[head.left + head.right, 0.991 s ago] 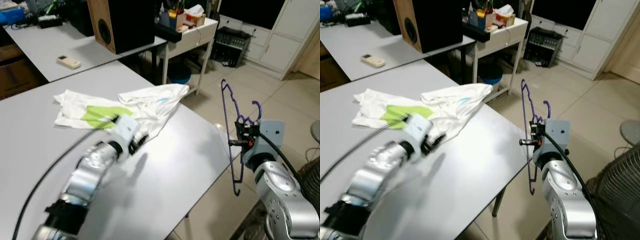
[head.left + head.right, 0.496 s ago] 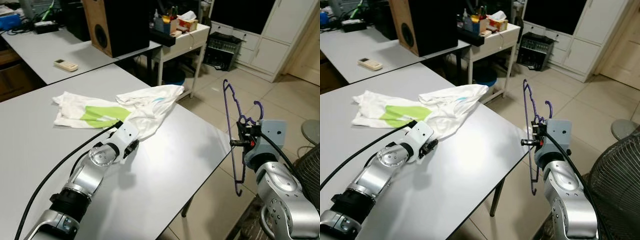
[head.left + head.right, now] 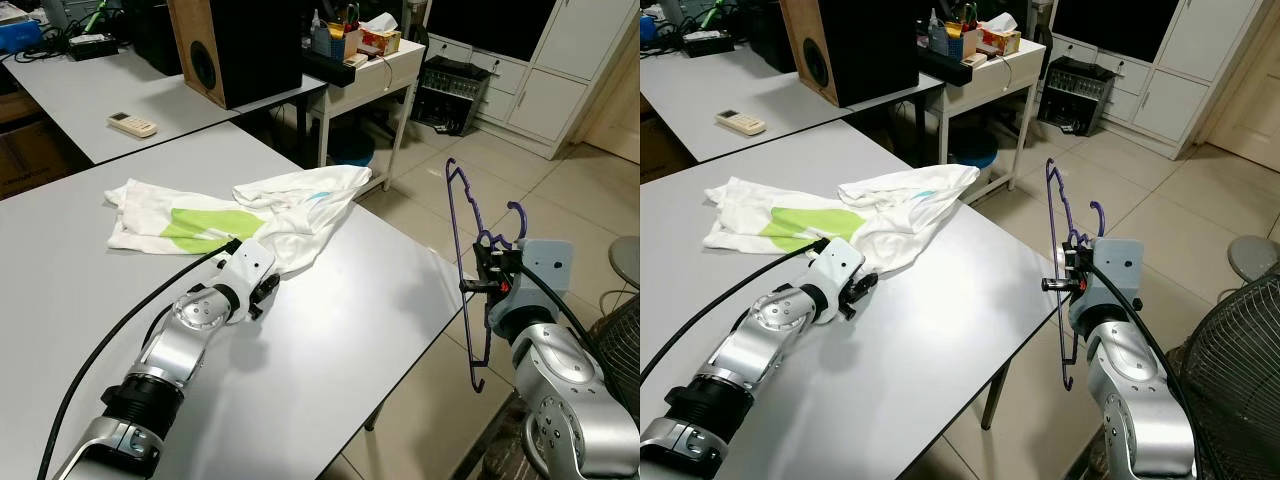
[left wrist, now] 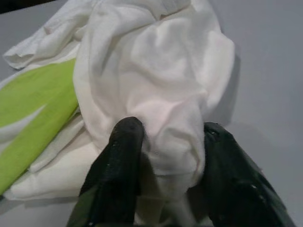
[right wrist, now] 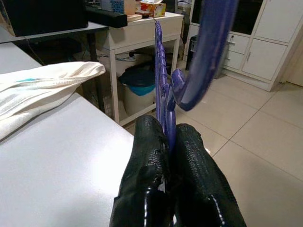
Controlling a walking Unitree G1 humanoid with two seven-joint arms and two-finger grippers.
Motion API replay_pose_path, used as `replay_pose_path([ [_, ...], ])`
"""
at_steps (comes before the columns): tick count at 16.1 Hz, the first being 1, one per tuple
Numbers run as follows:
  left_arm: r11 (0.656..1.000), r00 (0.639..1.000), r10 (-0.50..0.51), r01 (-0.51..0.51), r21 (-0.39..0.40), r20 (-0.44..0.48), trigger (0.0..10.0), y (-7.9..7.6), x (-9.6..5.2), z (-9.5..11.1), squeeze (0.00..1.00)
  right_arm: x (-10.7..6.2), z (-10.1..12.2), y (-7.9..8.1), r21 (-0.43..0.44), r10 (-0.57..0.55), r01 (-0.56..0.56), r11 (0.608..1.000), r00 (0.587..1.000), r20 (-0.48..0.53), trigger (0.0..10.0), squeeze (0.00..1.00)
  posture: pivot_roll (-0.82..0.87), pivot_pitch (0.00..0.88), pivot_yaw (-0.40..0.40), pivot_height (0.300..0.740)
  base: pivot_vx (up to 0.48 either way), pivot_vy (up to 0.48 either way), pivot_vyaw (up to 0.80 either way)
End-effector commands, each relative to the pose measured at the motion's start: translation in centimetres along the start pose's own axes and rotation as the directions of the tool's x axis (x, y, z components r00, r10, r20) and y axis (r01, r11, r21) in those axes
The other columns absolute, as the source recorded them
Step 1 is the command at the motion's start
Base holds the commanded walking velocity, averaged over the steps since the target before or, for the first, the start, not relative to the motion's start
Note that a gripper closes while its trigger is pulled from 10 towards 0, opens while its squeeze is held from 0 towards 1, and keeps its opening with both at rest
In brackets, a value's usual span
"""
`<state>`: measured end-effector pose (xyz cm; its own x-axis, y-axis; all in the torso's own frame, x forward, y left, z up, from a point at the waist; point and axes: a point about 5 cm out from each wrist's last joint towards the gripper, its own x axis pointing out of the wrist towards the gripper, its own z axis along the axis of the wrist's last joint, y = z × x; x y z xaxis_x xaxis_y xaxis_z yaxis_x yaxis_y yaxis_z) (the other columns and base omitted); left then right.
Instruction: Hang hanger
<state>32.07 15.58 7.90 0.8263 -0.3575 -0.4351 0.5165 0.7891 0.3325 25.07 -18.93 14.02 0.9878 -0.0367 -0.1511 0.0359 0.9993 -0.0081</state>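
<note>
A thin purple hanger (image 3: 453,230) stands upright off the table's right edge, over the tiled floor. My right gripper (image 3: 480,285) is shut on its lower part, and the right wrist view has the hanger (image 5: 159,71) rising from between the closed fingers. A white shirt (image 3: 270,205) with a green print lies crumpled on the grey table (image 3: 350,330). At the shirt's near edge rests my left gripper (image 3: 262,290), open. In the left wrist view a fold of the white shirt (image 4: 161,85) bulges between its two fingers (image 4: 125,137).
A second grey table at the back carries a wooden speaker (image 3: 235,45) and a remote (image 3: 133,124). A white side table (image 3: 375,75) with clutter stands beyond the table's far corner, a blue bin (image 3: 352,150) beneath it. A fan (image 3: 1240,370) stands at the right.
The left arm, blurred in motion a second ago, has settled with its gripper at the shirt's near edge. The right arm and hanger have kept still; the camera shifted slightly.
</note>
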Motion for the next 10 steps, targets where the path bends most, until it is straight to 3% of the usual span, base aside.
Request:
replay_pose_path([
  [1, 1.000, 0.998, -0.021, 0.020, -0.018, -0.052, 0.0, -0.4, 0.0, -1.2, 0.00, 0.0, 0.2, 0.0, -0.007, -0.002, 0.002, 1.000, 1.000, 0.013, 10.0, 0.00, -0.18, 0.000, -0.030, 0.740, 0.000, 0.000, 0.00],
  [4, 0.997, 0.997, -0.073, 0.072, -0.035, -0.022, 0.0, -0.3, -0.3, -0.9, 0.00, 0.1, 0.3, 0.0, -0.010, 0.000, 0.000, 1.000, 1.000, 0.017, 10.0, 0.00, -0.18, 0.000, -0.032, 0.740, 0.000, 0.000, 0.00],
  [7, 0.989, 0.989, -0.146, 0.147, 0.027, -0.034, 0.0, 0.1, -1.1, -1.0, 0.00, 0.2, 0.3, 0.1, -0.007, 0.000, 0.000, 1.000, 1.000, 0.020, 10.0, 0.00, -0.17, 0.000, -0.035, 0.740, 0.000, 0.000, 0.00],
  [10, 0.958, 0.959, -0.276, 0.280, 0.065, -0.060, 0.0, 1.8, -4.4, -1.2, 0.00, 0.2, 0.4, 0.6, 0.016, 0.039, -0.039, 0.999, 0.999, 0.025, 10.0, 0.00, -0.17, 0.000, -0.034, 0.740, 0.000, 0.000, 0.00],
])
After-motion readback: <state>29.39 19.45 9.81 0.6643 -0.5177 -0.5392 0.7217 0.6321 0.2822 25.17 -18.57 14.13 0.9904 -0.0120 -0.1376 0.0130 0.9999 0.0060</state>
